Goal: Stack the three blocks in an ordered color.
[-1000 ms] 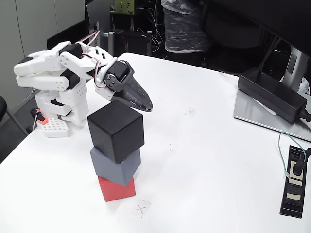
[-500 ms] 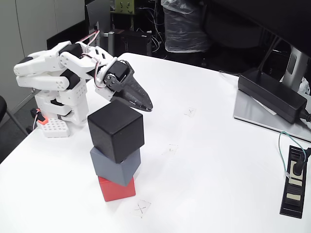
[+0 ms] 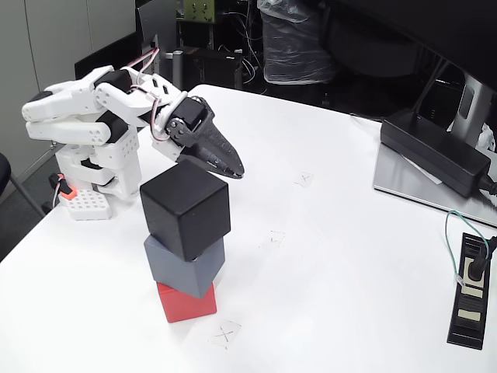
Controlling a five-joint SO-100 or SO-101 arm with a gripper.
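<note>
Where the white table [image 3: 326, 264] nears the lower left of the fixed view, the 3 blocks stand in 1 tower. The red block [image 3: 186, 303] sits at the bottom, resting on the table. The grey block [image 3: 185, 266] rests on it, turned a little so its corners overhang. The black block [image 3: 185, 208] is on top, also twisted slightly against the one below.

The white arm [image 3: 85, 116] is folded low at the left edge of the table, behind the tower. Its gripper [image 3: 233, 167] points down and to the right, with the dark fingers [image 3: 219, 153] pressed together into 1 closed wedge that holds nothing. The tip hangs just behind and above the black block, apart from it.

A small white perforated block [image 3: 87, 205] lies by the arm's base. Faint pencil crosses mark the table, 1 cross [image 3: 225, 334] just in front of the tower. At the right, a long black power adapter [image 3: 436, 151] lies on a grey slab [image 3: 404, 184], and a black socket strip [image 3: 470, 289] with a green cable [image 3: 466, 233] sits near the table's right edge.
</note>
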